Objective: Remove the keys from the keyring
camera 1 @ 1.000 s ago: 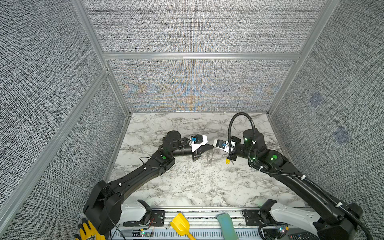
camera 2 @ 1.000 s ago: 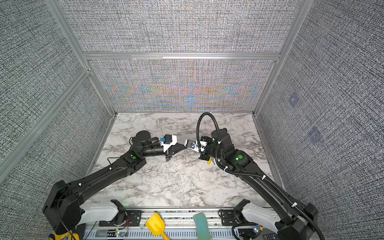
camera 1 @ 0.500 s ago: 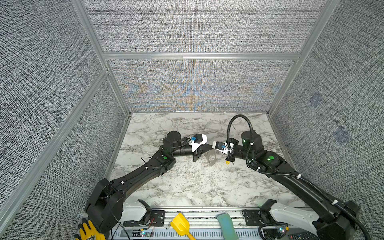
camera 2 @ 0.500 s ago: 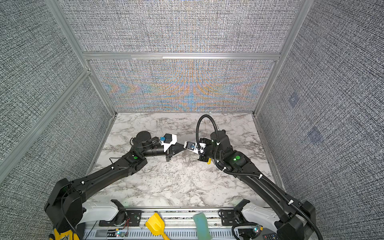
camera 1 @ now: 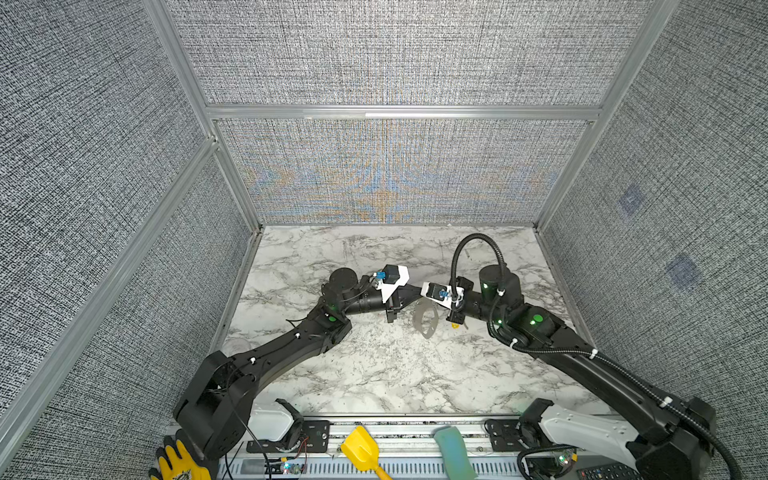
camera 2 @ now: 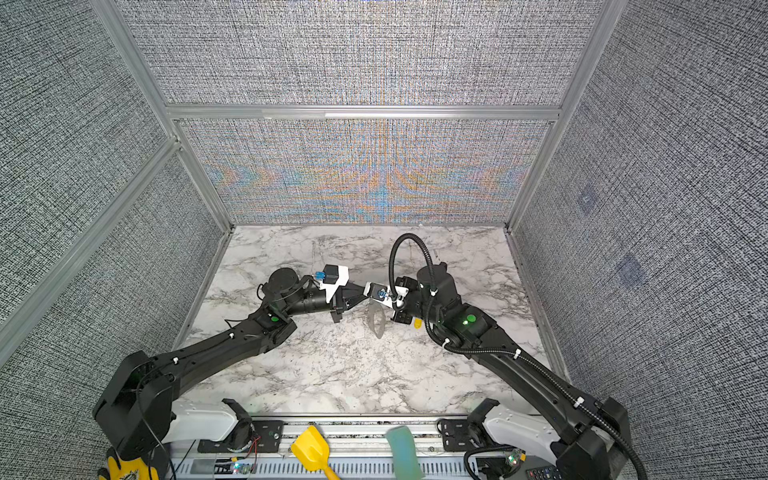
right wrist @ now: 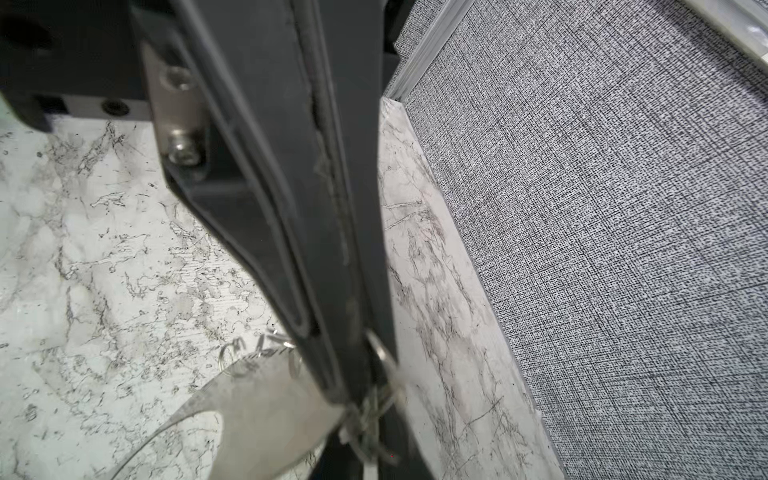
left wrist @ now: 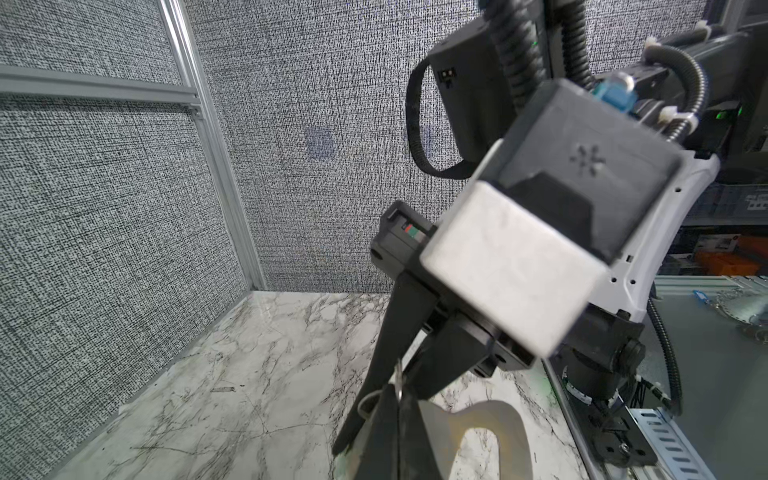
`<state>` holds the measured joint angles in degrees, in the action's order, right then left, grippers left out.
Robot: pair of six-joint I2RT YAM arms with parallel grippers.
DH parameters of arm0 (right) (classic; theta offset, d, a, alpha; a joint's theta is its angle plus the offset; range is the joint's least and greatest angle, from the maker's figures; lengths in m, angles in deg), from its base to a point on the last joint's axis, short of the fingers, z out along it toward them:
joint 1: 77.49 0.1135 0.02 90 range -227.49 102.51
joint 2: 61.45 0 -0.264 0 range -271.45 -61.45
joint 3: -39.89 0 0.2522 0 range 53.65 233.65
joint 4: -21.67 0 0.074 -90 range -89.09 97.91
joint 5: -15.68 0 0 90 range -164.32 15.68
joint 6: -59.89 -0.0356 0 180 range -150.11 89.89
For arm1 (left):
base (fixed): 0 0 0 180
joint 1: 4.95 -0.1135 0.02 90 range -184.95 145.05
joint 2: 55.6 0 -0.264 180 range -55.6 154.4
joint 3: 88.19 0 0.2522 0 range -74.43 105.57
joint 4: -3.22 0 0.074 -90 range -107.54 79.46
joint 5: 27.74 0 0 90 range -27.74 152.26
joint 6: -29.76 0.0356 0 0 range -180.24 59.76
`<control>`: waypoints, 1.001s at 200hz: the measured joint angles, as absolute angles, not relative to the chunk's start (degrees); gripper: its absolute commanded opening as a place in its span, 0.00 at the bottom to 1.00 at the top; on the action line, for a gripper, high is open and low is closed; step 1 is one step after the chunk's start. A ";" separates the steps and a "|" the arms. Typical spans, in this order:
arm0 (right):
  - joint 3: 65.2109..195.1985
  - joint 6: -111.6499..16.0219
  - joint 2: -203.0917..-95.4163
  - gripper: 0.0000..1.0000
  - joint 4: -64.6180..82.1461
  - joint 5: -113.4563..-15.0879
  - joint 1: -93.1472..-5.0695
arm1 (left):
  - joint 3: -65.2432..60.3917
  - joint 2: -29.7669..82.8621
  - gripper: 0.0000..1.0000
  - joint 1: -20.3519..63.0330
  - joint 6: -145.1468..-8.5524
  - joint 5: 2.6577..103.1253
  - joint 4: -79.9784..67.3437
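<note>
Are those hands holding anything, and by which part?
The left hand pinches the grey keyring by its upper edge. The right hand meets its small wire rings; grip unclear.

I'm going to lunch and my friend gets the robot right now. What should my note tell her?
Grippers: the left gripper is shut, pinching the edge of the keyring, which seems lifted off the marble table. The right gripper is at the wire rings on the keyring's edge; I cannot tell if it is open or shut.
Keys: the yellow-tagged key shows next to the right gripper; I cannot tell if it is off the keyring. The teal-tagged key is not visible.
Done: keyring picked up.
Left: check the yellow-tagged key, find the teal-tagged key, free whichever is attached.
</note>
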<state>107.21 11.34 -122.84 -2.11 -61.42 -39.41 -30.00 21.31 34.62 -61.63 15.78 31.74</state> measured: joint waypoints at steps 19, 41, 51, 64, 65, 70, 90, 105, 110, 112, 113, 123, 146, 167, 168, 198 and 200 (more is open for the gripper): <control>107.21 10.07 -120.89 0.30 -3.09 -62.03 -39.56 | -30.55 21.31 0.00 34.08 -63.05 15.76 34.06; 107.30 8.85 -119.04 0.33 -5.74 -62.82 -39.54 | -31.42 21.31 0.00 33.44 -65.13 15.59 36.82; 107.32 8.21 -118.23 0.33 -7.24 -63.14 -39.54 | -31.55 21.31 0.00 33.16 -66.09 15.54 37.80; 107.32 7.27 -116.81 0.33 -8.95 -63.43 -39.54 | -31.55 21.40 0.00 33.09 -66.85 15.11 39.22; 107.32 7.27 -116.70 0.33 -9.04 -63.43 -39.54 | -31.55 21.40 0.00 33.07 -66.94 15.04 39.37; 107.30 7.08 -116.08 0.33 -9.41 -63.52 -39.54 | -31.55 21.40 0.00 33.03 -67.31 14.73 39.81; 107.30 6.05 -114.03 0.29 -9.71 -63.52 -39.54 | -31.55 21.44 0.00 32.92 -68.49 14.10 41.12; 107.69 5.26 -113.16 0.26 -10.28 -63.21 -39.54 | -31.55 21.44 0.00 32.87 -69.30 13.71 42.13; 107.98 4.91 -113.00 0.24 -10.48 -62.84 -39.56 | -31.55 21.44 0.00 32.87 -69.32 13.60 42.17; 108.15 4.78 -112.98 0.23 -10.63 -62.66 -39.56 | -31.55 21.44 0.00 32.87 -69.37 13.60 42.21; 108.31 4.74 -112.98 0.23 -10.74 -62.55 -39.56 | -31.55 21.44 0.00 32.90 -69.39 13.60 42.24; 109.38 4.58 -113.09 0.21 -11.27 -61.51 -39.60 | -31.55 21.44 0.00 32.90 -69.59 13.25 42.21; 112.55 4.30 -114.18 0.16 -12.45 -58.18 -39.84 | -31.55 21.44 0.00 32.87 -69.67 12.81 41.97; 114.56 4.28 -115.69 0.14 -13.67 -55.25 -40.48 | -31.71 21.22 0.00 32.87 -69.39 12.77 41.32; 114.67 4.28 -115.78 0.14 -13.74 -55.08 -40.52 | -31.71 21.20 0.00 32.87 -69.39 12.77 41.27; 116.26 4.21 -117.64 0.13 -14.72 -51.93 -41.55 | -31.90 20.72 0.00 32.87 -68.56 12.64 41.03; 116.35 4.17 -117.77 0.13 -14.78 -51.71 -41.55 | -31.90 20.72 0.00 32.87 -68.56 12.64 41.01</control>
<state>116.35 4.17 -117.77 -14.78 -51.71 -41.55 -31.90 20.72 32.87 -68.56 12.64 41.01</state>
